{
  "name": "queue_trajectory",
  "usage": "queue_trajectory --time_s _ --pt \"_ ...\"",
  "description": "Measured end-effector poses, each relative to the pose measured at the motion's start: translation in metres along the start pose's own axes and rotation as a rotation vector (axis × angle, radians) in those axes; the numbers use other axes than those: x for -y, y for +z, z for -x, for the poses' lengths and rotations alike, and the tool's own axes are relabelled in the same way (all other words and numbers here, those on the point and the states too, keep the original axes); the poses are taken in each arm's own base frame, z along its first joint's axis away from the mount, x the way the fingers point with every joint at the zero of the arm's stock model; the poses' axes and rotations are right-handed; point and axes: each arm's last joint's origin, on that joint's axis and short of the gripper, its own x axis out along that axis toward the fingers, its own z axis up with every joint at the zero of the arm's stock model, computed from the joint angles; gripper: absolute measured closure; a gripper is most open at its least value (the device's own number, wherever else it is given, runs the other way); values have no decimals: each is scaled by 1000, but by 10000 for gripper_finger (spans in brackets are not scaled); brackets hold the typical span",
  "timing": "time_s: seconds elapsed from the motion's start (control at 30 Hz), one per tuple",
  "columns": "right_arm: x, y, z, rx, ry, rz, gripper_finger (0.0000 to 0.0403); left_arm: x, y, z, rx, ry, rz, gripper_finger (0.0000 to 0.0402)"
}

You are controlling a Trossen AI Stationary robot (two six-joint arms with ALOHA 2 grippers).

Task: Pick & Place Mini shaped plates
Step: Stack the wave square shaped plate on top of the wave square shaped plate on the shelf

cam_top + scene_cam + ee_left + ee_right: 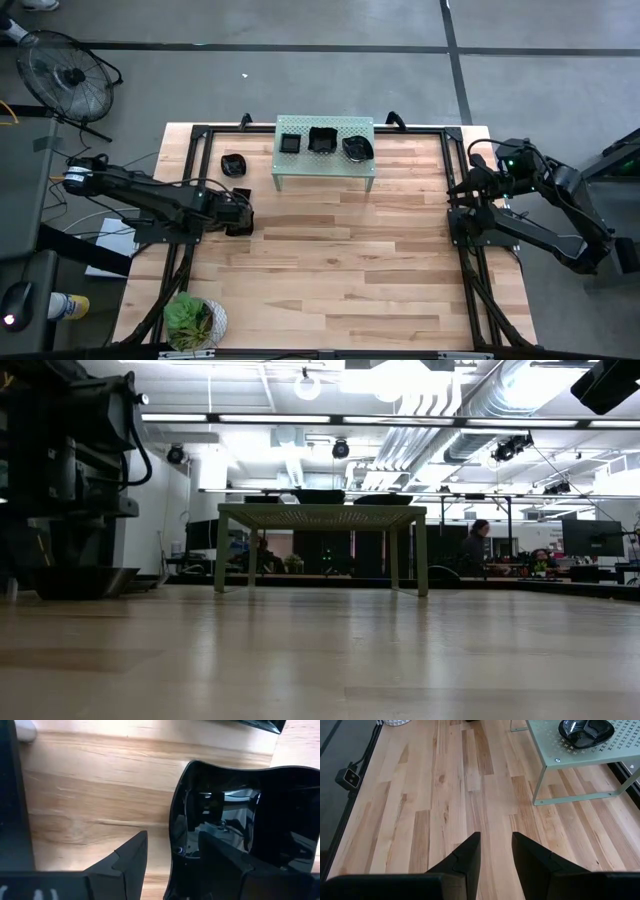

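While the left gripper (pixel 170 865) sits low at the table's left side, its two fingers (pixel 127 862) are apart and straddle the rim of a glossy black wavy-edged plate (pixel 235 815): one finger is outside on bare wood, the other inside the dish. No squeeze is visible yet, so the plate looks unheld and seems to rest on the table (pixel 340 260).

From overhead, the left gripper (pixel 238 212) covers this plate. Just beyond it, nearer the far edge, another small black plate (pixel 233 165) lies on the wood. Farther right stands a pale green perforated shelf (pixel 325 166) w/ three black plates on top: a square one (pixel 290 143), a deeper one (pixel 322 139) and a round one (pixel 357 148). From table height the shelf (pixel 320 516) and dark plate edges above it show, as do the left gripper and a dark plate on the table at left.

The right gripper (pixel 496 852) waits near the table's right edge, raised, fingers slightly apart and holding nothing; the shelf corner (pixel 580 755) and the round plate (pixel 586 731) are ahead of it.

Risks, as judgement: the rim is thin, slick and curved, so a pinch off-center could let the plate twist or slip out on lift. Closing too shallow may only tip it. Closing hard at an angle could skid it across the wood toward the neighbor plate. If carried to the shelf, a low approach could knock the shelf edge or bump plates already there, esp. since free space on top looks limited.
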Motion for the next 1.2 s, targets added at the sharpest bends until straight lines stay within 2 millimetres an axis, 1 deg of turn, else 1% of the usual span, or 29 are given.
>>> queue_trajectory --time_s 0.3,0.43,0.53,0.8,1.2 --pt "0 0 0 0 0 0 297 -3 2 9 2 -72 -8 229" --pt "0 0 0 0 0 0 297 -7 3 12 1 -69 -7 231" --pt "0 0 0 0 0 0 297 -8 3 13 -3 -62 -7 243" --pt "0 0 0 0 0 0 297 -6 2 13 -8 -76 -6 289" --pt "0 0 0 0 0 0 297 -7 2 13 -17 -67 -7 298"
